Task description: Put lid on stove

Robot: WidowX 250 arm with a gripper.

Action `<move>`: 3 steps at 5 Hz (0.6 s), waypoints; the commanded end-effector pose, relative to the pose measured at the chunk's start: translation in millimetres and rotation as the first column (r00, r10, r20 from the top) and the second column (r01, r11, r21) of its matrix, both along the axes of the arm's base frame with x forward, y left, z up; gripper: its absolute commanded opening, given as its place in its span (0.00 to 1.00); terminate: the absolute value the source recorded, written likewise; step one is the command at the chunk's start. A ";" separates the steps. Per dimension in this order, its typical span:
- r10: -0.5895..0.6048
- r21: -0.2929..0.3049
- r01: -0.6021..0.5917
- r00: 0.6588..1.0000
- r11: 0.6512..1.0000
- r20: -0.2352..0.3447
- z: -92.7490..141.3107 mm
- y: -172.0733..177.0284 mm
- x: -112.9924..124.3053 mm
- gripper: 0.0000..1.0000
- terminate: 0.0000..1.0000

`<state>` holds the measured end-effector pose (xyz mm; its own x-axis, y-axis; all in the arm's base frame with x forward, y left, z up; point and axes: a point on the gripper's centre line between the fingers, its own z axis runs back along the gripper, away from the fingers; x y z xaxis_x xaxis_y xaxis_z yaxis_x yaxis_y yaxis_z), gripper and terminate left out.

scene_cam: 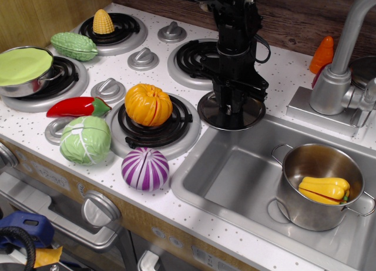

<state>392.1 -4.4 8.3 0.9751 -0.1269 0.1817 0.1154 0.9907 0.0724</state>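
From my seat I see the gripper (pixel 232 106) standing straight down over the lid (pixel 231 111), its black fingers drawn in close around the small central knob, so it seems to have hold of the lid there, though the knob itself is mostly hidden behind the fingers. The lid lies flat, knob pointing up; being round, it has no long axis to speak of. It sits on the white speckled top of the stove (pixel 188 147), at the corner between the back right burner (pixel 189 58), the front right burner and the edge of the grey sink (pixel 235 177). Whether it rests fully on the surface or hangs just above it I cannot tell; its near rim comes right to the sink's edge.

On the front right burner sits an orange pumpkin (pixel 148 104). Just in front of it, off the burner, is a purple striped onion (pixel 145 169), with a green cabbage (pixel 86 140) to its left and a red chilli pepper (pixel 77 107) beyond that. The front left burner carries a steel pan (pixel 23 86) covered by a pale green disc (pixel 23 65). A corn cob (pixel 103 22) stands on the back left burner, and a green bumpy gourd (pixel 74 45) lies beside it. In the sink, a two-handled steel pot (pixel 320 186) holds a yellow pepper (pixel 324 189). A carrot (pixel 322 54) stands behind the tap (pixel 343 65).
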 end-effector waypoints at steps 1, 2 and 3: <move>-0.006 0.054 0.003 0.998 0.999 0.058 56.8 16.6 9.3 0.00 0.00; 0.001 0.096 -0.012 0.994 0.995 0.111 63.9 23.6 14.0 0.00 0.00; -0.025 0.129 0.004 0.986 0.992 0.164 67.4 39.8 25.5 0.00 0.00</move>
<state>420.9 37.7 49.2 0.9347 -0.1945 0.2977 0.1336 0.9679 0.2130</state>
